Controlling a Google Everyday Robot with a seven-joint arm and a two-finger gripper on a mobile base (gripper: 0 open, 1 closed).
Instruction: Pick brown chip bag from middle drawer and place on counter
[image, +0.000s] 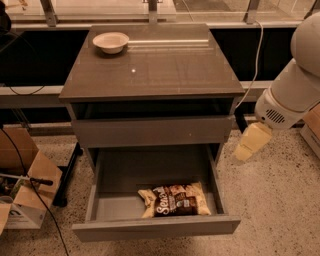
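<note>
The brown chip bag (174, 199) lies flat in the open middle drawer (115, 172), near its front panel and right of centre, with its white lettering facing up. The drawer is pulled well out in the middle of the cabinet. The counter (165, 65) is the cabinet's glossy grey-brown top. My gripper (252, 141), cream-coloured, hangs from the white arm (292, 90) to the right of the cabinet, level with the closed upper drawer front, outside the drawer and apart from the bag.
A white bowl (110, 41) stands on the counter's back left corner. A plain drawer front (152, 131) sits above the open drawer. Cardboard boxes (22, 197) and cables lie on the speckled floor at the left. A white cable (255, 65) hangs at the cabinet's right.
</note>
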